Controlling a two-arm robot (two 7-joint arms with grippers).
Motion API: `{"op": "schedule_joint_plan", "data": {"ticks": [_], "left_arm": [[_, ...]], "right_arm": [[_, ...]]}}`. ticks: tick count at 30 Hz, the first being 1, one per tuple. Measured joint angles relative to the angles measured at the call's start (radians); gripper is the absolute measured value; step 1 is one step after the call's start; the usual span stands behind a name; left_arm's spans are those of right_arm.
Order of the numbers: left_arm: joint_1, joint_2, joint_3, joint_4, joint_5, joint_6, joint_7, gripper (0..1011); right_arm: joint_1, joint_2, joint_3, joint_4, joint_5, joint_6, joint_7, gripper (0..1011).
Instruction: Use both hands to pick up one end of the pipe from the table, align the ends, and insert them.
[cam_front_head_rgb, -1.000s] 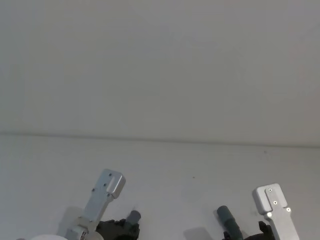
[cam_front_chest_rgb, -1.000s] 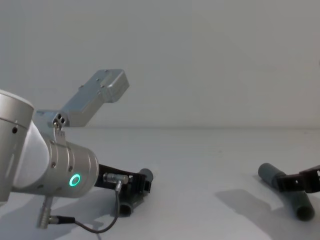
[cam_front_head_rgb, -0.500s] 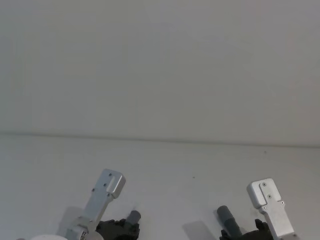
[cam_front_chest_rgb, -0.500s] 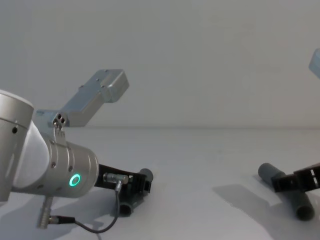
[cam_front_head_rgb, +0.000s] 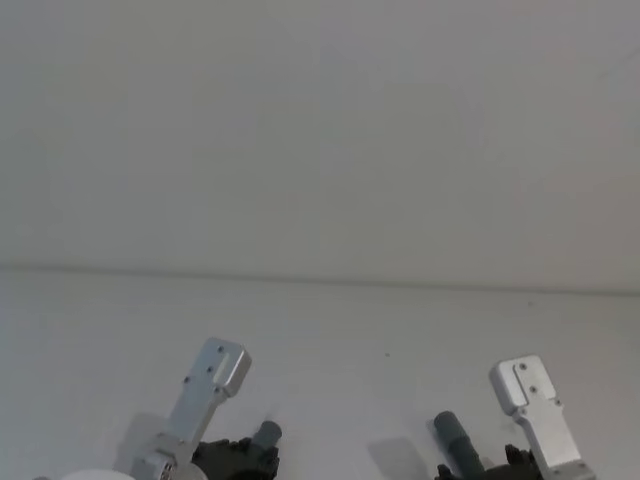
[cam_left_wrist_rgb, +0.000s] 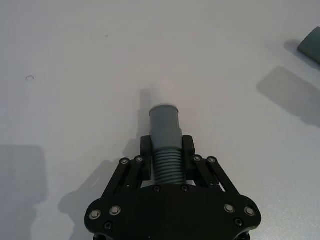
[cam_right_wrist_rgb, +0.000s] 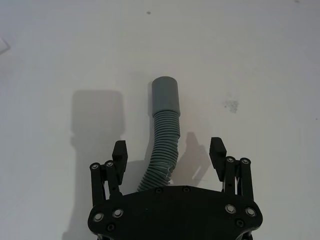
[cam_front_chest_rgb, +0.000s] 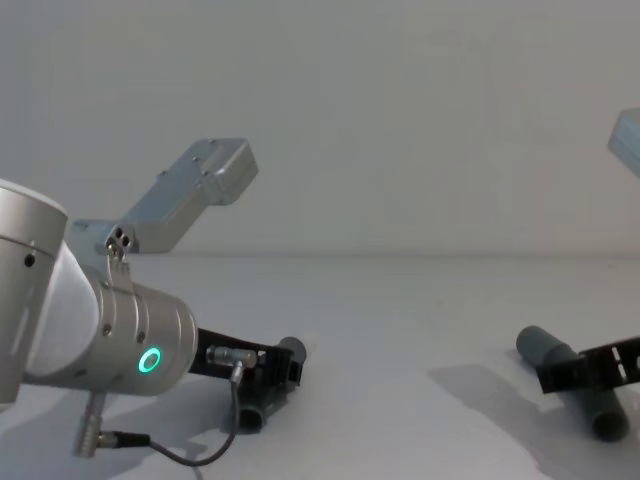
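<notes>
My left gripper (cam_left_wrist_rgb: 166, 159) is shut on the corrugated part of one grey pipe piece (cam_left_wrist_rgb: 164, 122), whose smooth cuff forms its end. In the chest view this left gripper (cam_front_chest_rgb: 266, 376) is low at the white table (cam_front_chest_rgb: 400, 330) with the pipe's end (cam_front_chest_rgb: 292, 350) poking forward. My right gripper (cam_right_wrist_rgb: 168, 150) stands open around the other pipe piece (cam_right_wrist_rgb: 165, 100), a finger on each side and clear of the hose. That piece (cam_front_chest_rgb: 548, 348) lies on the table with its wider hollow cuff pointing away from the right gripper (cam_front_chest_rgb: 592, 370).
The silver camera bracket (cam_front_head_rgb: 212, 385) of the left wrist and that of the right wrist (cam_front_head_rgb: 530, 400) stand above the grippers. The table's far edge (cam_front_head_rgb: 320, 280) meets a plain wall. A cable (cam_front_chest_rgb: 170, 452) hangs under the left wrist.
The right wrist has shifted left and tilted, and its open gripper has settled around the lying pipe piece. The left arm and its pipe piece have not moved.
</notes>
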Motion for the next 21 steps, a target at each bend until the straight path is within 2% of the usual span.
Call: {"op": "schedule_joint_plan", "data": {"ticks": [21], "left_arm": [[0.0,0.0,0.0,0.0,0.0,0.0,0.0,322]], "right_arm": [[0.027,-0.054,0.017,0.036,0.0,0.052,-0.011,1000]]}}
